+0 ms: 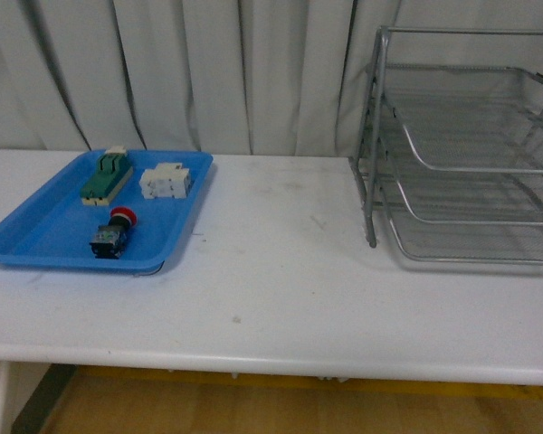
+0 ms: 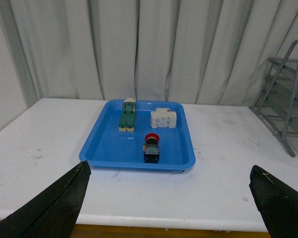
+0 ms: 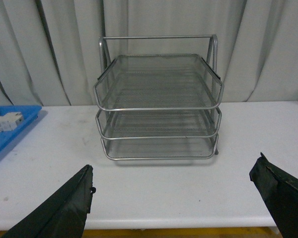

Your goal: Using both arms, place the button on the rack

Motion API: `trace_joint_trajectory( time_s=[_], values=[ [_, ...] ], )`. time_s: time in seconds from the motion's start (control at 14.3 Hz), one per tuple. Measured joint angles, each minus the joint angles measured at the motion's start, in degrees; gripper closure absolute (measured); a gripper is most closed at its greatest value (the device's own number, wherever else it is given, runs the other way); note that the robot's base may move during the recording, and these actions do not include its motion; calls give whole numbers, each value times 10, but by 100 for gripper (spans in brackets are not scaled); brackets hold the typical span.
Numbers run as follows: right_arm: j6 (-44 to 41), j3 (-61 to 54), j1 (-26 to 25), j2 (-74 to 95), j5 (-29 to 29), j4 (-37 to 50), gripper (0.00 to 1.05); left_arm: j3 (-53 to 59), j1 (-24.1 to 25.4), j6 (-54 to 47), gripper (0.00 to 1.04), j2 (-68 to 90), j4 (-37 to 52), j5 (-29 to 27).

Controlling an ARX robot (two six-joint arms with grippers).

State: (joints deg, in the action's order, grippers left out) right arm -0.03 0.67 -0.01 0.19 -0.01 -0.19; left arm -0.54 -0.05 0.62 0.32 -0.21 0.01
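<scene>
**Front view.** A white table (image 1: 281, 298) fills the lower frame, with a pale curtain (image 1: 208, 63) behind it. At centre left lies a blue tray (image 1: 36, 237). The button (image 1: 114, 233) lies on its side in the tray's near part, its red cap pointing toward the curtain. A green block (image 1: 107, 177) and a white block (image 1: 166, 181) lie side by side further back in the tray, apart from the button. The rack (image 1: 452, 168) stands at the right of the frame, cut off by the edge and well apart from the tray. All three of its tiers are bare. Neither arm shows here.

**Left wrist view.** The left gripper (image 2: 169, 169) has its jaws spread wide and holds nothing. Its two dark fingers (image 2: 64, 198) show only at the frame's corners. The tray (image 2: 109, 148) lies between them and beyond, with the button (image 2: 151, 147) nearest the camera. The green block (image 2: 127, 117) and white block (image 2: 163, 119) lie behind it. A part of the rack (image 2: 271, 130) shows at the frame's edge.

**Right wrist view.** The right gripper (image 3: 175, 166) is likewise spread wide and empty, fingers (image 3: 64, 208) at the corners. The rack (image 3: 159, 84) stands mid-frame, facing the camera. A corner of the tray (image 3: 10, 131) with the white block (image 3: 6, 122) shows at the edge.
</scene>
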Motion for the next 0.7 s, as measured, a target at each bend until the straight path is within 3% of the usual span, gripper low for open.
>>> trace_joint_trajectory(
  time_s=[0.7],
  values=[
    [0, 0, 0, 0, 0, 0, 6, 0, 0, 0, 7, 0, 0, 0]
  ],
)
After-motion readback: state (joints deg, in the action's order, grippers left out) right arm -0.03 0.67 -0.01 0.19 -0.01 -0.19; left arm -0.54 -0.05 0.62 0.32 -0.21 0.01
